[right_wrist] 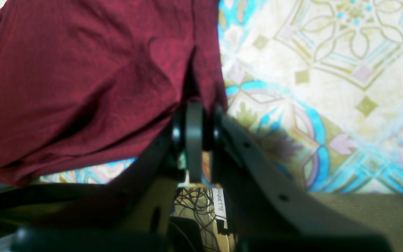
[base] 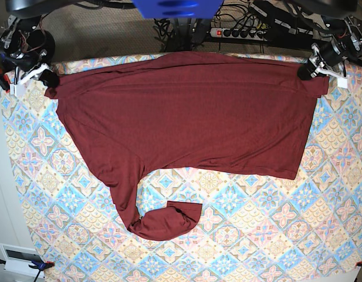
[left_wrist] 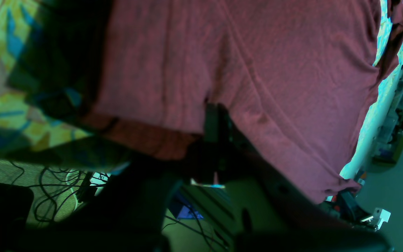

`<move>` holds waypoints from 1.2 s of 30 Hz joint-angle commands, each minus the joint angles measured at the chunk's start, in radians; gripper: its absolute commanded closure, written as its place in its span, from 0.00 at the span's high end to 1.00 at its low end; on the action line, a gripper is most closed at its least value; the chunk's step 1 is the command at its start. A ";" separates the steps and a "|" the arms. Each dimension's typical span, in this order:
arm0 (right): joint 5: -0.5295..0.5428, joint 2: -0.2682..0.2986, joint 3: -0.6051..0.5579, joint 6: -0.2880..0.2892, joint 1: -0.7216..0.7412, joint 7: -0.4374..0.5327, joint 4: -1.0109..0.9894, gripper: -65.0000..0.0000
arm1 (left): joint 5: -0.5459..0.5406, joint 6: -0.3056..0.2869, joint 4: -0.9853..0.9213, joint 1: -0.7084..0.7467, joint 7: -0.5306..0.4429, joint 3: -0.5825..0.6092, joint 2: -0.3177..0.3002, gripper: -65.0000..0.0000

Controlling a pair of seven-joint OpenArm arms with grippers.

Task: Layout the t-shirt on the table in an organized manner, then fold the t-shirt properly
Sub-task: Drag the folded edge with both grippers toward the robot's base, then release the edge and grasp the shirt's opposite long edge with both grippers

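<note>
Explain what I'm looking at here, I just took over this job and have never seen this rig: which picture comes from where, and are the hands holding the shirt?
This is a robot with two arms. The wide picture looks straight down on the table, which is covered by a tiled floral cloth. The other two come from cameras mounted on each wrist, looking along the hand.

A dark red t-shirt lies spread across the far part of the table, one sleeve curled over at the near left.

In the overhead picture the sides are swapped: the left hand is at the top right, the right hand at the top left. Each is shut on a far corner of the shirt. The right wrist picture shows this clearly, with the fabric pinched where the fingers meet. The left wrist picture is darker, but the cloth bunches at that hand the same way.
</note>
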 commanded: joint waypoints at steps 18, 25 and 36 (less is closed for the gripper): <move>0.009 0.023 0.017 -0.004 0.001 0.038 0.035 0.25 | -0.041 0.012 0.015 0.027 0.071 -0.141 -0.022 0.37; 0.006 0.022 0.044 -0.004 0.009 0.040 0.098 0.25 | -0.037 0.012 0.049 0.018 0.065 -0.176 -0.089 0.37; -0.081 0.056 0.034 -0.004 0.014 0.040 0.179 0.25 | 0.069 0.013 0.049 -0.267 0.047 -0.118 -0.158 0.37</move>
